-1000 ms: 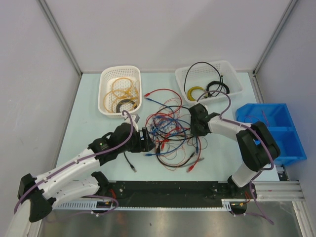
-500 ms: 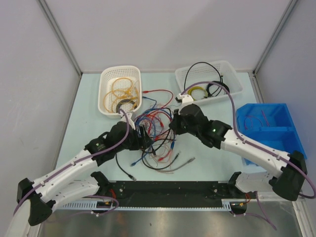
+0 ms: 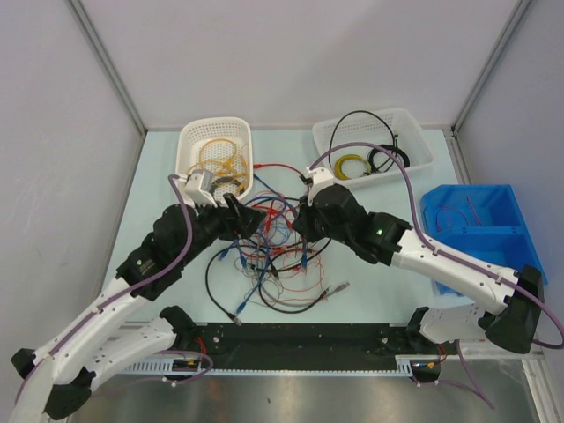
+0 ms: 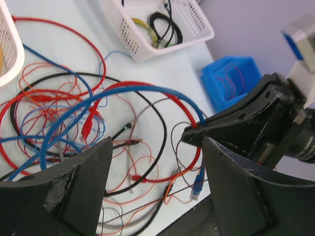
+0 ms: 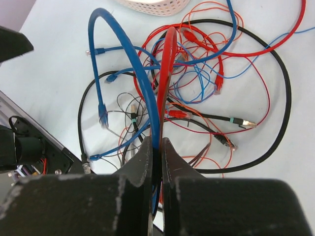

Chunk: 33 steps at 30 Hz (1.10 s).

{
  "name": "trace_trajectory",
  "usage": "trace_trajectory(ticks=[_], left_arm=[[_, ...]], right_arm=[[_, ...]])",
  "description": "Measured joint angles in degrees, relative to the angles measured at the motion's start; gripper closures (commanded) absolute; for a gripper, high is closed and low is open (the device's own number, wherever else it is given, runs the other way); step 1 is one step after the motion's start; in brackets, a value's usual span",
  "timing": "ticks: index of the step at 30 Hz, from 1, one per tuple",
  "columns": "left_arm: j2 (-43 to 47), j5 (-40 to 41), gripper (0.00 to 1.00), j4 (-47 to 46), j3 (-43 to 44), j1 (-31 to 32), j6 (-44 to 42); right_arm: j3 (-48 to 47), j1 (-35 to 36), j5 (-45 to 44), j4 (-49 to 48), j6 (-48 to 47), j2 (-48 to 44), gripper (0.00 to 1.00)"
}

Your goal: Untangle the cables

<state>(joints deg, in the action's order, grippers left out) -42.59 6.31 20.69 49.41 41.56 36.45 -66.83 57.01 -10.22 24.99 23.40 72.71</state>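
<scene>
Many thin cables [image 3: 273, 242], red, blue, orange and black, lie looped through one another in the middle of the worktop [image 3: 154, 176], between the two arms. Out of the heap a thick blue cable [image 5: 130, 69] and a red cable [image 5: 168, 59] rise in arches into the right gripper [image 5: 158, 147], whose jaws are pressed together on both strands at once. The left gripper [image 4: 156, 146] hangs over the left side of the heap, near a white basket [image 3: 185, 159], with its jaws spread wide and nothing between them.

The main risk is that a pull from the right arm brings up two cables instead of one, so they stay crossed. With the left jaws holding nothing down, the whole heap is likely to come along as one lump. The fine red and orange wires run through the bigger loops, and a pull could cinch them into a tighter knot. The small plugs, such as the blue plug [image 4: 197, 183] hanging below the grip, could catch on a loop and jerk the strand out of the jaws. I cannot tell for sure whether the blue cable runs under or over the black loop [image 5: 283, 98]; if under, lifting drags that too. The two grippers are also close together, so a careless reach could knock them into each other.
</scene>
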Motion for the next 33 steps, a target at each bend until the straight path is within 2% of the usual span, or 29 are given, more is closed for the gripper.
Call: trace_trajectory(ticks=[7, 14, 18, 22, 24, 25, 28, 33], left_arm=[[-4.5, -4.3, 0.22, -5.6, -0.7, -3.7, 2.2], [-15.0, -15.5, 0.22, -9.1, -2.0, -12.0, 9.1], [-20.8, -21.2, 0.26, -11.6, -3.0, -12.8, 12.3], [-21.7, -23.6, 0.34, -13.4, -4.3, -12.8, 14.2], [-21.7, -24.4, 0.32, -14.4, -4.3, -12.9, 14.6], [-21.7, -24.7, 0.25, -14.7, -4.3, -12.9, 14.6], [-21.6, -26.3, 0.15, -15.0, -4.3, -13.1, 14.8], [-21.5, -29.7, 0.12, -13.3, -4.2, -14.5, 15.7]], right_arm=[[0.0, 1.2, 0.6, 0.3, 0.0, 0.0, 1.00], [0.0, 5.3, -1.8, 3.5, -1.0, 0.0, 1.00], [0.0, 6.7, -3.2, 4.7, -1.2, 0.0, 1.00], [0.0, 7.1, -3.9, 5.5, -1.2, 0.0, 1.00], [0.0, 7.3, -4.2, 5.7, -1.2, 0.0, 1.00], [0.0, 7.4, -4.5, 5.7, -1.2, 0.0, 1.00], [0.0, 7.4, -5.6, 6.2, -1.6, 0.0, 1.00], [0.0, 7.4, -8.1, 7.5, -2.8, 0.0, 1.00]])
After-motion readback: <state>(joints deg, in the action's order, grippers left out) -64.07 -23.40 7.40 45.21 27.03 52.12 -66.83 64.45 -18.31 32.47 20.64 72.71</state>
